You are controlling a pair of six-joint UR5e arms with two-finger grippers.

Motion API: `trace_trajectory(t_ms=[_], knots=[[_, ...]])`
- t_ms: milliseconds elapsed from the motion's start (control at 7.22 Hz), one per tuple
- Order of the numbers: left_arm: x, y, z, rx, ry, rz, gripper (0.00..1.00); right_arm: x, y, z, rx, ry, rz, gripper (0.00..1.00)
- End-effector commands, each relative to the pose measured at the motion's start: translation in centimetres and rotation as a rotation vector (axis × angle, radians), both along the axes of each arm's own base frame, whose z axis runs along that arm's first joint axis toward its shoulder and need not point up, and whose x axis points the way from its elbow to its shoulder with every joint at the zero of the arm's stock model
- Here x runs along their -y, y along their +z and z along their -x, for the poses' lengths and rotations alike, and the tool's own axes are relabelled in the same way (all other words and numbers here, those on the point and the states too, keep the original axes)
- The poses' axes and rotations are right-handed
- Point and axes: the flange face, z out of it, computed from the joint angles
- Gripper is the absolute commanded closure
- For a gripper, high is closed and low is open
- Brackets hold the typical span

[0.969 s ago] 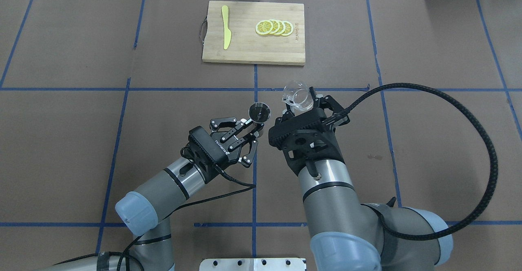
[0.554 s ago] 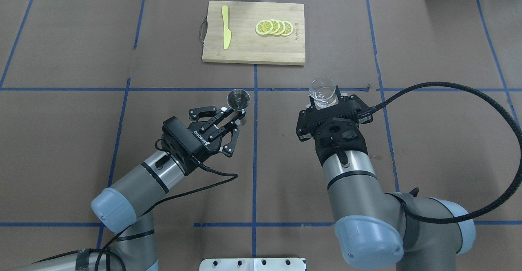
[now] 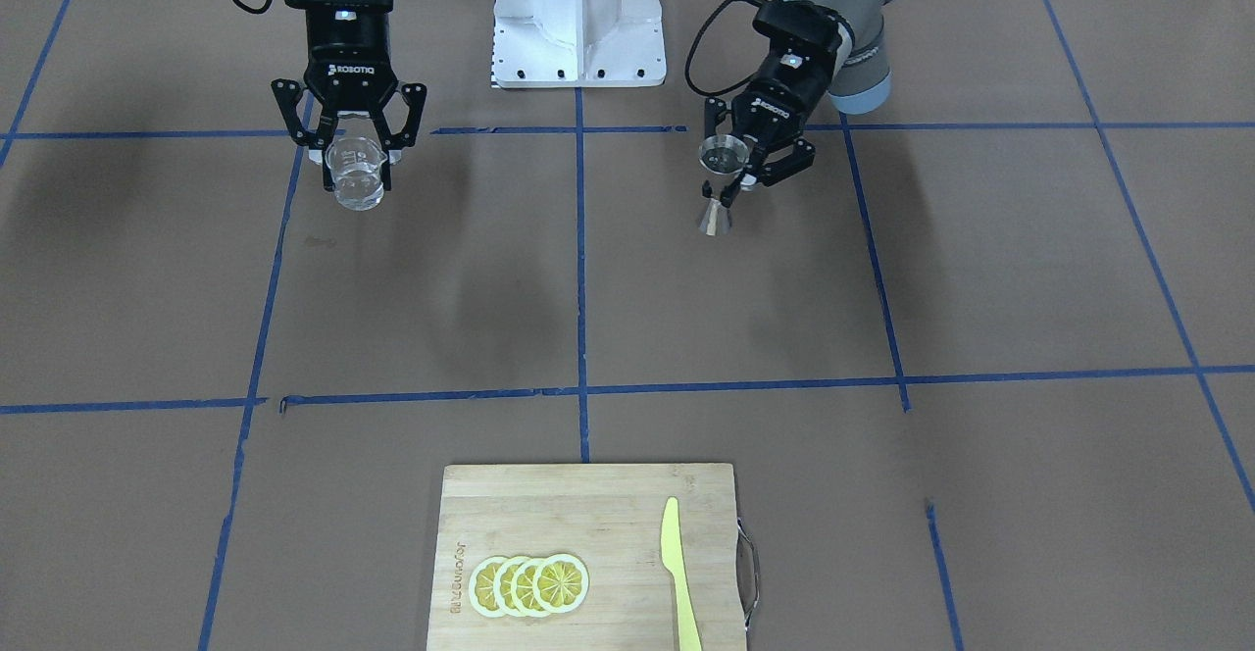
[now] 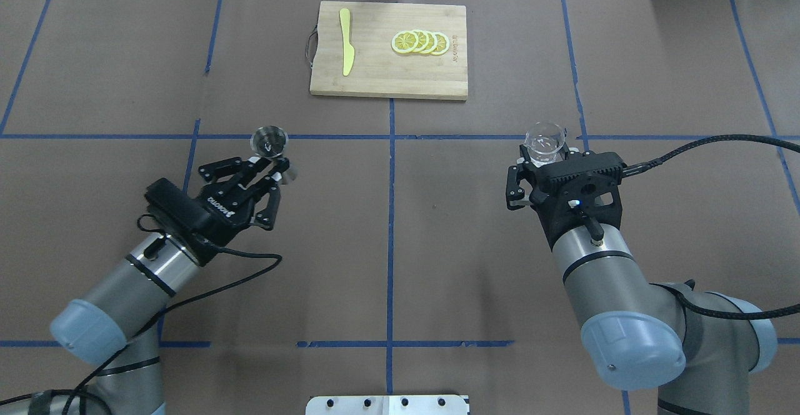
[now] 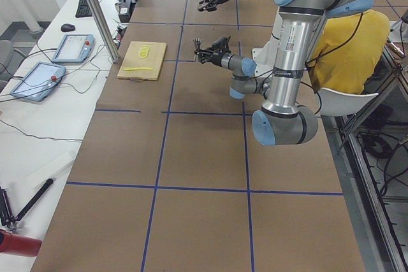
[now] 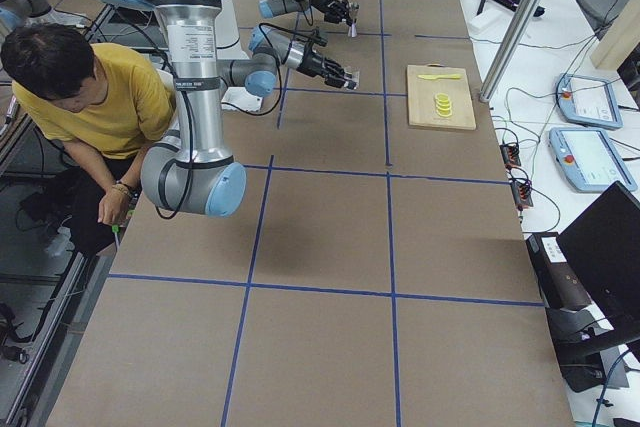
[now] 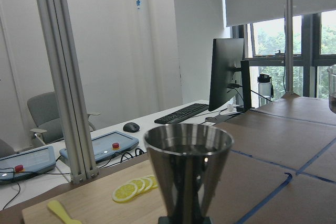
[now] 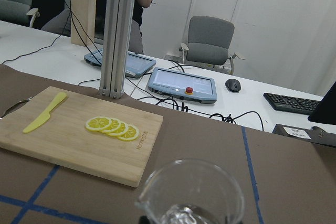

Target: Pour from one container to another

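The left gripper [image 4: 277,168] pinches the steel jigger [image 4: 269,139] at its narrow waist, holding it upright over the bench's [image 4: 437,215] left half. The right gripper [image 4: 545,157] is clamped on the glass cup [image 4: 545,140], upright and well apart from the jigger.

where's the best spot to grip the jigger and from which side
Grip the jigger at its narrow waist, coming in level from the side, as the left gripper does. It stands upright; the cones flaring above and below the waist should stop it slipping, and the open top is left clear for pouring into.
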Motion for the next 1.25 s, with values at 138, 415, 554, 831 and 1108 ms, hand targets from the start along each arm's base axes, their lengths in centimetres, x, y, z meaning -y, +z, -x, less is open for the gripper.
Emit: trace_trajectory(t_ms=[138,415,554,831,1108], knots=[[-0.9,9.7,8.8,-0.013,-0.097,0.063,1.00,0.4,1.1,-0.6,-0.003,-0.014,0.020,1.00],[-2.3,15.5,14.1,-0.002,-0.121,0.123,1.00,0.5,1.2,-0.6,-0.004,-0.012,0.021,1.00],[-2.5,17.5,14.8,-0.033,-0.121,0.171,1.00,0.5,1.2,-0.6,-0.004,-0.012,0.021,1.00],[-3.0,24.4,16.6,0.078,-0.177,0.235,1.00,0.5,1.2,-0.7,-0.004,-0.011,0.021,1.00],[-3.4,24.8,16.2,0.024,-0.156,0.276,1.00,0.5,1.1,-0.6,-0.003,-0.011,0.020,1.00]])
